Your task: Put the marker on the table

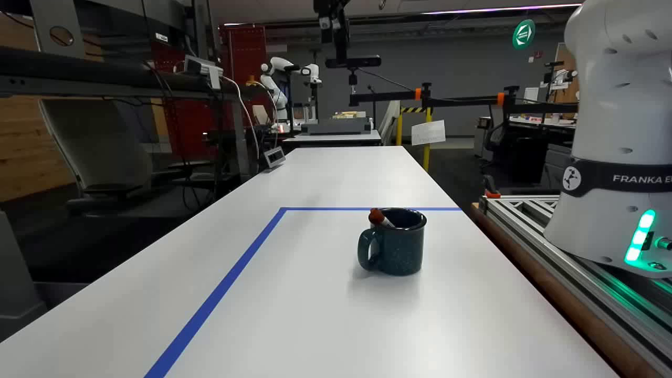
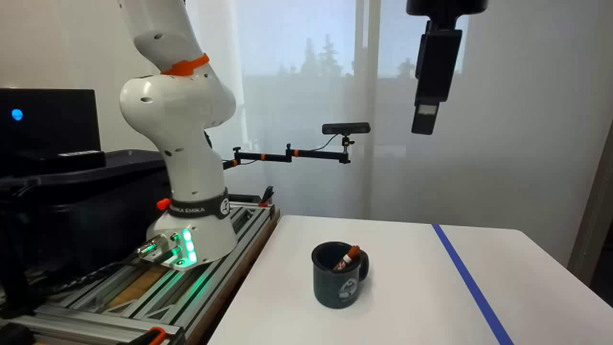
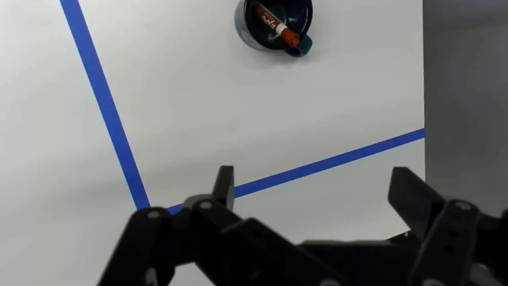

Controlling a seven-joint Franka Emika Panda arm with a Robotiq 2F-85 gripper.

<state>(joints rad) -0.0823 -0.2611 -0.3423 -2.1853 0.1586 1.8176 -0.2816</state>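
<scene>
The marker, reddish-brown with a white band, leans inside the dark blue-grey mug. Its cap end rests at the rim near the handle, and it shows in both exterior views [image 1: 376, 216] [image 2: 348, 257] and in the wrist view [image 3: 274, 23]. The mug [image 1: 401, 249] [image 2: 330, 289] [image 3: 247, 33] stands upright on the white table [image 1: 294, 315] [image 2: 407, 306] [image 3: 278, 107], inside the blue tape line. My gripper [image 3: 313, 170] is open with nothing between its fingers. It hangs high above the table, apart from the mug; in an exterior view [image 2: 424, 124] it is above and to the mug's right.
Blue tape [image 1: 226, 283] [image 2: 471, 285] [image 3: 107, 103] marks the table. The robot base stands on a metal-rail bench [image 1: 567, 283] [image 2: 206, 297] along one table edge. A camera on a black arm [image 2: 346, 128] stands behind. A small grey device [image 1: 274, 157] sits at the far table edge.
</scene>
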